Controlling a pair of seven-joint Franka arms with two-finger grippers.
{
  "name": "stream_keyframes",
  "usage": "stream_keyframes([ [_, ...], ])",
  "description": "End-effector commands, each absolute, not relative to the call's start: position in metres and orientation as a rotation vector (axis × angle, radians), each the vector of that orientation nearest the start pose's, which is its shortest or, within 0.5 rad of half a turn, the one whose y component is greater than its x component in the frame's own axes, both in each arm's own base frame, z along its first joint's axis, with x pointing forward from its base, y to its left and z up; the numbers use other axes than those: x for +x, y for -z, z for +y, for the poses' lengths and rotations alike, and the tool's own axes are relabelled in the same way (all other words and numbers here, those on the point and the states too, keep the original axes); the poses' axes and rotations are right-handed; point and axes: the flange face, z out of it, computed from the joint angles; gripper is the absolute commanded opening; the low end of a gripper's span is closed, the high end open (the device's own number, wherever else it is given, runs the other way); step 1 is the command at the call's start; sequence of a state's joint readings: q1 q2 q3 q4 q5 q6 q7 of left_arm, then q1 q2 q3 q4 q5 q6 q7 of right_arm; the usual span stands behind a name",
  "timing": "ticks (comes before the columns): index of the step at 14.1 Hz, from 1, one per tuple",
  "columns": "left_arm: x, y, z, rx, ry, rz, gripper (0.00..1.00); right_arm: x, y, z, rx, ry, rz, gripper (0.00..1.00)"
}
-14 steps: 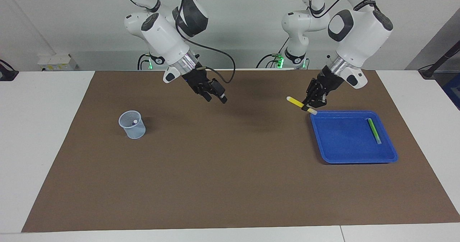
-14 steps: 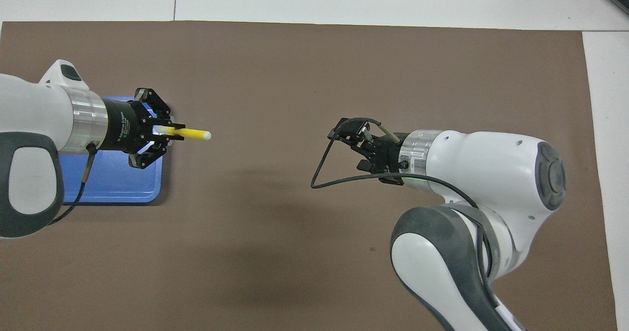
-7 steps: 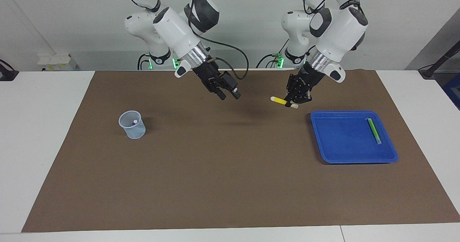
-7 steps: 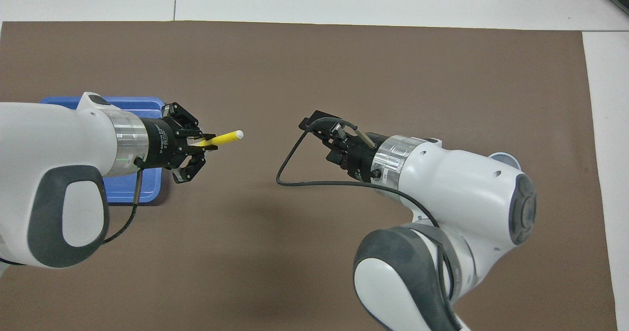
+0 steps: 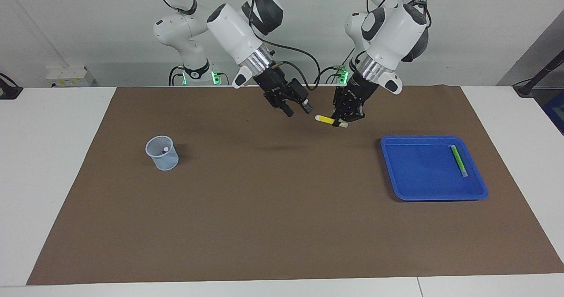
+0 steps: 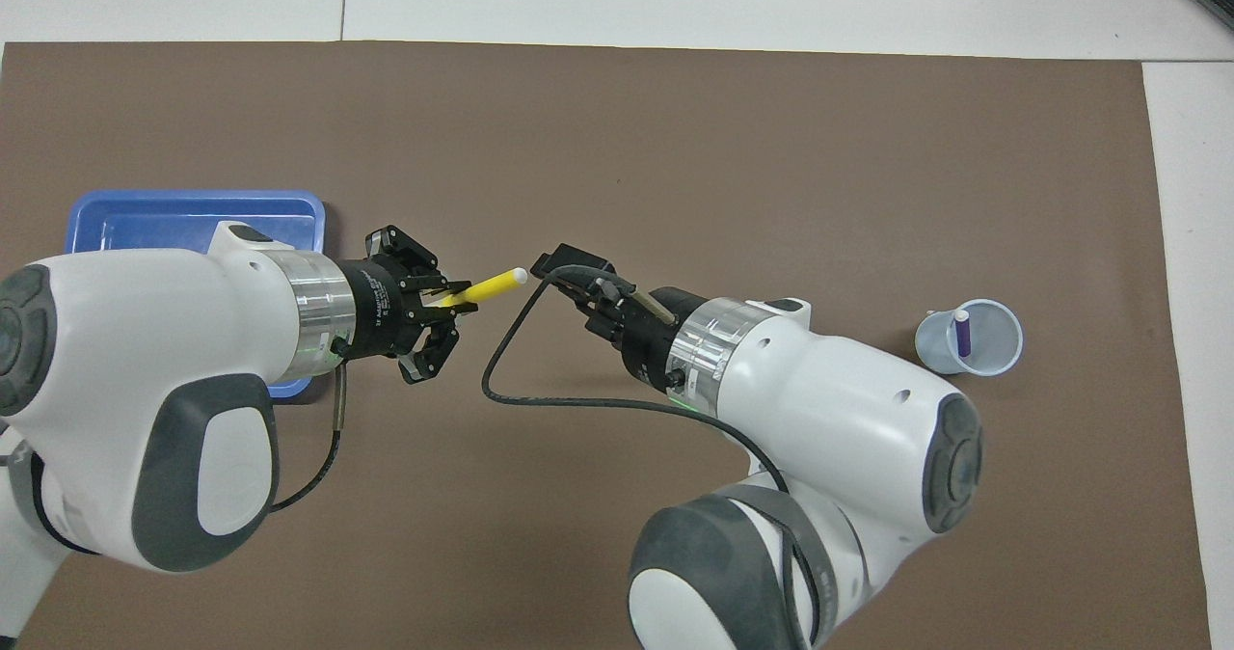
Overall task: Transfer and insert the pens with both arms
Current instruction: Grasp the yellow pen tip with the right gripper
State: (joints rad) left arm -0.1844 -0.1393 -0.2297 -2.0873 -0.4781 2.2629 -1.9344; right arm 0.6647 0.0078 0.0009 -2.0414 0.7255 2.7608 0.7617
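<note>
the yellow pen (image 5: pixel 327 119) is gripped at its rear end by the left gripper (image 5: pixel 345 120) over the mat's middle, its free tip just short of the right gripper (image 5: pixel 298 109), whose parted fingers are best shut around the tip before release.

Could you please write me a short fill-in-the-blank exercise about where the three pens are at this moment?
1. The left gripper is shut on the slim ____ pen.
2. The slim green pen lies in the blue plastic ____.
3. The slim purple pen stands in the pale translucent ____.

Missing words: yellow; tray; cup
</note>
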Motion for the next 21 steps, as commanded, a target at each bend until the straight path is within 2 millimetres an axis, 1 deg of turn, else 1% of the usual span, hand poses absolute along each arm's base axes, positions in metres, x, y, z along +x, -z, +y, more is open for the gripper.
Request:
stream_keyframes([
  [1, 0.475, -0.521, -0.235, 1.683, 0.322, 2.079, 0.0, 0.486, -0.503, 0.368, -2.132, 0.267, 0.81, 0.92],
  [2, 0.471, -0.521, -0.236, 1.688, 0.321, 2.076, 0.0, 0.485, -0.497, 0.375, -2.127, 0.28, 0.812, 0.92],
  [3, 0.469, -0.522, -0.236, 1.688, 0.319, 2.075, 0.0, 0.487, -0.498, 0.379, -2.121, 0.284, 0.811, 0.92],
  [4, 0.468, -0.523, -0.236, 1.688, 0.317, 2.073, 0.0, 0.488, -0.498, 0.381, -2.12, 0.283, 0.812, 0.89],
  [6, 0.468, -0.524, -0.236, 1.686, 0.319, 2.076, 0.0, 0.49, -0.508, 0.387, -2.093, 0.275, 0.824, 0.86],
  [7, 0.466, -0.525, -0.236, 1.686, 0.317, 2.075, 0.0, 0.49, -0.507, 0.387, -2.091, 0.273, 0.83, 0.84],
  [8, 0.465, -0.524, -0.236, 1.687, 0.316, 2.075, 0.0, 0.49, -0.506, 0.387, -2.093, 0.274, 0.829, 0.75],
  [9, 0.463, -0.525, -0.235, 1.688, 0.314, 2.073, 0.0, 0.49, -0.506, 0.387, -2.092, 0.272, 0.832, 0.69],
  [10, 0.462, -0.525, -0.236, 1.692, 0.314, 2.07, 0.0, 0.49, -0.506, 0.388, -2.091, 0.27, 0.832, 0.67],
  [11, 0.461, -0.526, -0.237, 1.693, 0.312, 2.067, 0.0, 0.486, -0.506, 0.392, -2.092, 0.264, 0.827, 0.66],
  [14, 0.46, -0.527, -0.237, 1.695, 0.313, 2.065, 0.0, 0.484, -0.505, 0.394, -2.096, 0.26, 0.824, 0.65],
  [15, 0.46, -0.528, -0.236, 1.692, 0.312, 2.066, 0.0, 0.483, -0.504, 0.394, -2.097, 0.258, 0.824, 0.61],
  [17, 0.459, -0.529, -0.237, 1.693, 0.311, 2.063, 0.0, 0.477, -0.504, 0.4, -2.102, 0.251, 0.809, 0.58],
  [20, 0.458, -0.53, -0.236, 1.693, 0.311, 2.063, 0.0, 0.476, -0.505, 0.4, -2.104, 0.25, 0.805, 0.39],
  [21, 0.458, -0.53, -0.236, 1.694, 0.312, 2.064, 0.0, 0.476, -0.504, 0.4, -2.105, 0.249, 0.805, 0.35],
])
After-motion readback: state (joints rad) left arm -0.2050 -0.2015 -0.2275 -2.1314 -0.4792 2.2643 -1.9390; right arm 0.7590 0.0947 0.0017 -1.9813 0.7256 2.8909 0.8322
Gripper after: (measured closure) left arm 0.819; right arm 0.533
